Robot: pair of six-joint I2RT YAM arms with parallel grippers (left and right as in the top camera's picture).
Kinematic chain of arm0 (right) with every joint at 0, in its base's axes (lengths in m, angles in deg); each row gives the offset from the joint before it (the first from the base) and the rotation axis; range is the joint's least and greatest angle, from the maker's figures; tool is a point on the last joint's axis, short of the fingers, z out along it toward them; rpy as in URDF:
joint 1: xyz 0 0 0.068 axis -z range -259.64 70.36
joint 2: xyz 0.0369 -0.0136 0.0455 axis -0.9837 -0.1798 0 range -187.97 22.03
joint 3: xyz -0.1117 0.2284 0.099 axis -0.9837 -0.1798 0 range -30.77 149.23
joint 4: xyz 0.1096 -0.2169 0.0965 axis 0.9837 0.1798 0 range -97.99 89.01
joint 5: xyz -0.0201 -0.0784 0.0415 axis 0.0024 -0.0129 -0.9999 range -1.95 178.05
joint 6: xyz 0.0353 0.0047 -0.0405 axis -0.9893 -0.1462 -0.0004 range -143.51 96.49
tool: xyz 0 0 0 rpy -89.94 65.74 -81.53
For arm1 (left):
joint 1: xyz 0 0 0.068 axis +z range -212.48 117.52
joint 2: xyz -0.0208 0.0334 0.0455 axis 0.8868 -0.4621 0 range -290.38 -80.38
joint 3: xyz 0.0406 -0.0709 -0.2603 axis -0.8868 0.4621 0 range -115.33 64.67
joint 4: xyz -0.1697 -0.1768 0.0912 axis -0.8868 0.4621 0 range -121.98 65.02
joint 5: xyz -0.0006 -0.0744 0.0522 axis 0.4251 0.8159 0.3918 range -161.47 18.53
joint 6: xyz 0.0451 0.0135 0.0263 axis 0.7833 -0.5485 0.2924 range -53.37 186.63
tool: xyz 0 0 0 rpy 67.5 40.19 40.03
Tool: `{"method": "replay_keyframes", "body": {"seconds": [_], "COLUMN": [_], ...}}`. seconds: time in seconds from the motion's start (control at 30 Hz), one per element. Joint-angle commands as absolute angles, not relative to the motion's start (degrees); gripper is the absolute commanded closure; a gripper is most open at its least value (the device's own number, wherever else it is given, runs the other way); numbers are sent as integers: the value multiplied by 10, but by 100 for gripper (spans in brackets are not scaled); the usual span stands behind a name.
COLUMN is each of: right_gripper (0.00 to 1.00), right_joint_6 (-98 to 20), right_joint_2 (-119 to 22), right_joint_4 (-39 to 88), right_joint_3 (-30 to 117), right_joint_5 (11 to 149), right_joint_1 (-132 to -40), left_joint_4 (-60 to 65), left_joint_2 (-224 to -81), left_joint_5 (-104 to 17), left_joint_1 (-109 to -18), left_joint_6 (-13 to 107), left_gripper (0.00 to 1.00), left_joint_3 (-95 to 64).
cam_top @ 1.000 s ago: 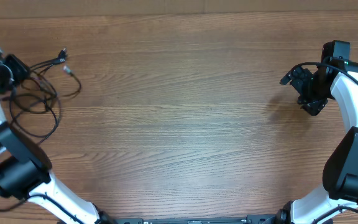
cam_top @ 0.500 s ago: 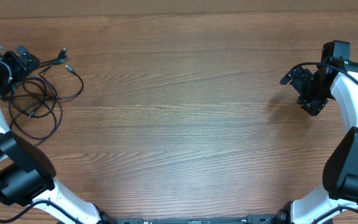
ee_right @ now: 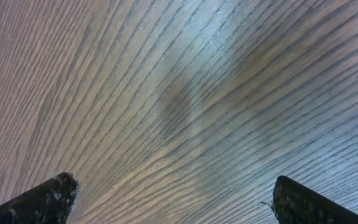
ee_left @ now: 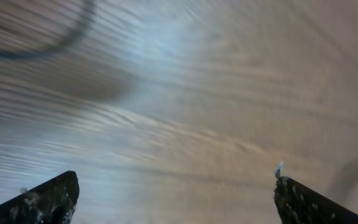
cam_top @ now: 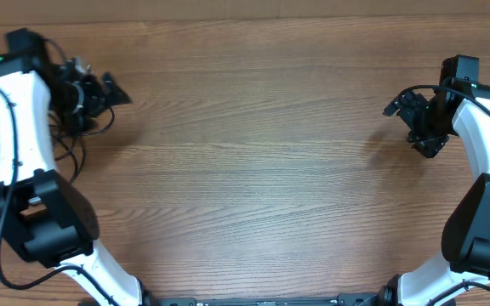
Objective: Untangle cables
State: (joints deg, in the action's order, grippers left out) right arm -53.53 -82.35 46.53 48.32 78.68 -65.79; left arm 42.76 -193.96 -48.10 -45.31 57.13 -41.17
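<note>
In the overhead view, the cables [cam_top: 100,129] lie in a loose black heap at about 9 to 10 o'clock on the wooden table [cam_top: 253,153], close to its left edge. The left arm hides much of the heap, and only a few loops show beside and below it. The left gripper [cam_top: 107,90] sits just past the heap toward the table's centre, its jaws spread wide with nothing between them. In the left wrist view, the two fingertips [ee_left: 48,199] stand far apart over bare wood, and one blurred dark curve of cable crosses the corner at 10 o'clock. The right gripper [cam_top: 408,127] hangs at about 3 o'clock, well apart from the cables. Its jaws are also spread wide and empty, and the right wrist view shows only wood grain between them.
</note>
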Motion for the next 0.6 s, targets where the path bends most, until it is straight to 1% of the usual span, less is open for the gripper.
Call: {"method": "replay_keyframes", "body": {"seconds": [0.0,0.33,0.57], "right_gripper": [0,0,0], "right_joint_6": [-539,-539,-539], "right_joint_2": [-825,-825,-825], "right_joint_4": [463,463,463], "right_joint_3": [498,498,498], "right_joint_5": [794,794,794], "right_joint_1": [-657,-657,-657], "left_joint_4": [438,444,433], "left_joint_2": [-1944,-1944,-1944], "left_joint_5": [-485,-553,-554], "left_joint_1": [-495,-615,-671], "left_joint_6": [563,563,561], "left_gripper": [0,0,1], "left_joint_3": [-398,-392,-392]}}
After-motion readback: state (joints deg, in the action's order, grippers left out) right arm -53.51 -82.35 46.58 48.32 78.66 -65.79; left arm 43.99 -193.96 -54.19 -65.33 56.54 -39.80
